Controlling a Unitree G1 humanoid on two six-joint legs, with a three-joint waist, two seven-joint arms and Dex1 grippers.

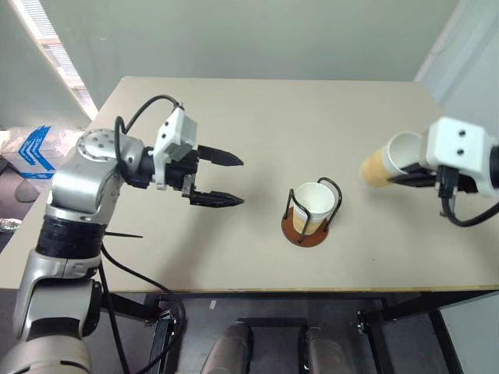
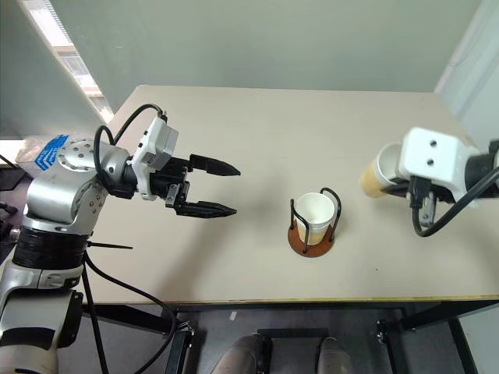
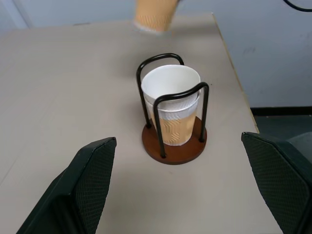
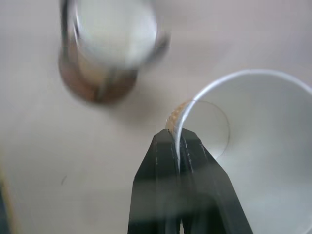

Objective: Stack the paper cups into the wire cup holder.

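While my right gripper [image 4: 178,141] pinches the wall of one paper cup [image 1: 387,162] at its rim, one finger inside and one outside, I hold it tilted above the table's [image 1: 257,117] right edge. Thin paper: light, easily crushed, slick on the outside. The rim band is the stiffest place to hold, so I judge this grip sound. Two cups [image 3: 171,105] appear already nested in the wire holder [image 1: 310,226], near the front edge at mid-table. My left gripper [image 1: 218,179] hangs wide open, empty, left of the holder.
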